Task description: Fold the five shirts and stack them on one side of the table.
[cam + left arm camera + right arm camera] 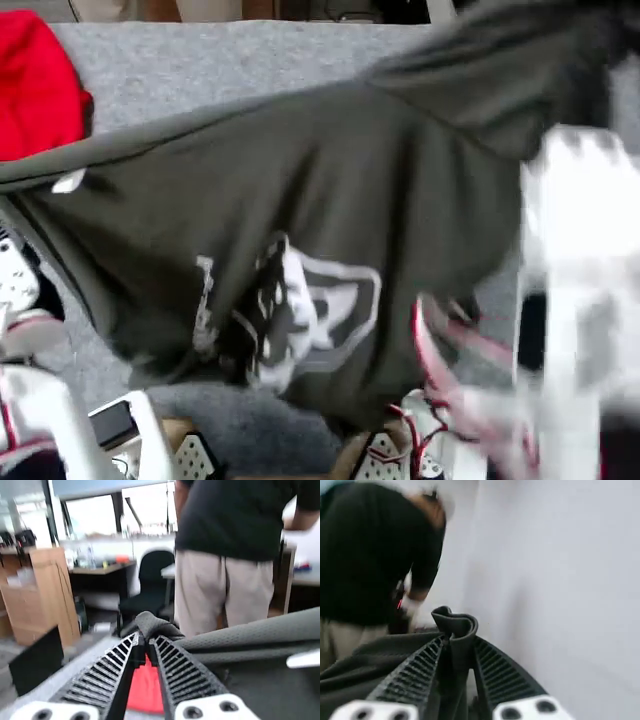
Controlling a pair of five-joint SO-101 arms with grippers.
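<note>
A dark olive shirt (300, 200) with a white and grey chest print hangs stretched across the high view, held up above the grey table (200, 60). My left gripper (146, 647) is shut on a bunched fold of that shirt (155, 622), whose edge runs off to the side. My right gripper (456, 645) is shut on another pinched fold of the shirt (455, 622). A red shirt (35, 85) lies at the table's far left corner. The white arm (575, 300) at the right is blurred.
White arm bases and red wiring (440, 400) stand at the near edge of the table. A person in a black top and beige trousers (225, 555) stands beyond the table's far side, with a desk and office chair (150, 580) behind.
</note>
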